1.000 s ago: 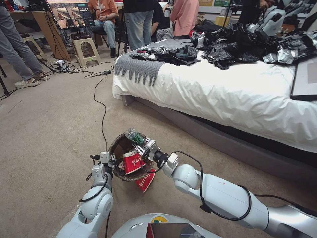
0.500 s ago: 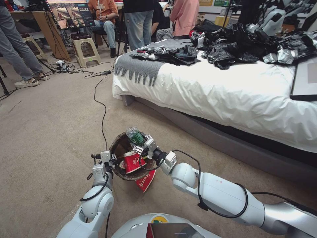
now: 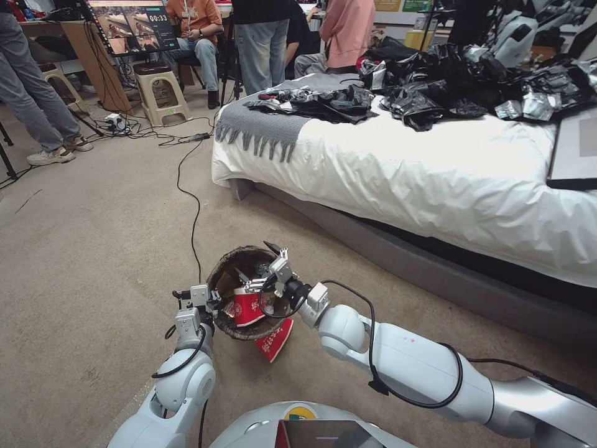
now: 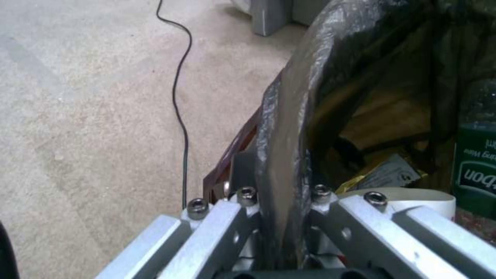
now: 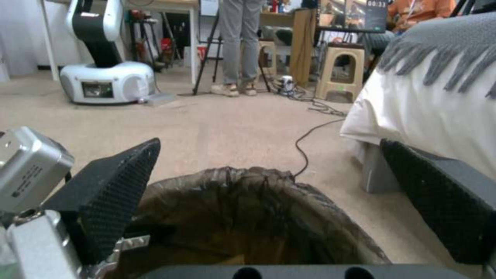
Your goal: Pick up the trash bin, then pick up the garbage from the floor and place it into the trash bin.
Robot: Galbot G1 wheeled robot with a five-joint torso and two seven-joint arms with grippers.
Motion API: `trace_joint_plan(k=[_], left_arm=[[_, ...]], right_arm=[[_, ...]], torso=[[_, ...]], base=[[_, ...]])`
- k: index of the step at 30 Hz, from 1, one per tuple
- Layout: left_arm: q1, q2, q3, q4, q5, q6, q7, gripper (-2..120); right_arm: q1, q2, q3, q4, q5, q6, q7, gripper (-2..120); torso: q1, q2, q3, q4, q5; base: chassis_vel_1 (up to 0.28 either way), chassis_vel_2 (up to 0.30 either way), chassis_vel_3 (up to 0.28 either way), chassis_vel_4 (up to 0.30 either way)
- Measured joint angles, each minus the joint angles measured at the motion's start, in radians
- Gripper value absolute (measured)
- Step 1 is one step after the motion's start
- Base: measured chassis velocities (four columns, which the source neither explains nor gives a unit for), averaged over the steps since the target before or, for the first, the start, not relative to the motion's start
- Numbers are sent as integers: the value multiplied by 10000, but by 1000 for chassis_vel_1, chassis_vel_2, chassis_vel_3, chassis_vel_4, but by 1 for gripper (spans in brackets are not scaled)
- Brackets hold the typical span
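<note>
In the head view, the left gripper (image 3: 208, 303) is clamped on the near-left rim of the trash bin (image 3: 219, 274), which is tilted with its mouth turned up toward the camera, its dark liner folded over the edge. The right gripper (image 3: 268, 266) hangs over the bin's mouth with its dark fingers (image 3: 272, 247) spread apart and nothing between them. Just below and to the left of that gripper, inside the bin, lies a red-and-white noodle cup (image 3: 247, 307). A second noodle cup (image 3: 274, 340) sticks out from under the bin's near side, on the carpet (image 3: 93, 249), nearer the robot than the right gripper. A black cable (image 3: 188, 199) runs across the carpet beyond the bin, and a bed (image 3: 435, 180) with a white cover stands to the right of both grippers.

In the left wrist view, the left gripper (image 4: 281, 217) has its metal fingers (image 4: 227, 217) closed on the bin's liner-covered rim (image 4: 284, 128), one finger outside the wall and one inside. Past the inner finger, within the bin, a clear bottle with a green label (image 4: 478, 166) stands at the edge of the picture beside a yellow wrapper (image 4: 356, 182) and the white rim of a cup (image 4: 413, 195).

In the right wrist view, the right gripper (image 5: 279, 193) shows its two black textured pads (image 5: 119, 174) held wide apart, with the bin's crumpled liner rim (image 5: 248, 182) directly beyond and beneath them.
</note>
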Motion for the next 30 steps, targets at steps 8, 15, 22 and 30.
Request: trace_joint_plan(k=[8,15,22,30], left_arm=[[26,-11,-1,-10,2,-3,0,0],[65,-42,-43,1,29,-27,2,0],[69,-54,-91,35,75,-96,11,0],[60,-66,-147,75,132,-140,11,0]], right_arm=[[-112,70,176,121,6,12,100,100],[-378,-242,1851,963,491,-224,689,100],[-1671,-794,4092,1601,673,-999,1509,100],[-3597,-766,6771,1702,267,-1638,2161,100]], torso=[[0,0,0,1,1],[0,0,0,1,2],[0,0,-1,-4,3],[0,0,-1,-2,2]], base=[[0,0,0,0],[0,0,0,0],[0,0,0,0],[0,0,0,0]])
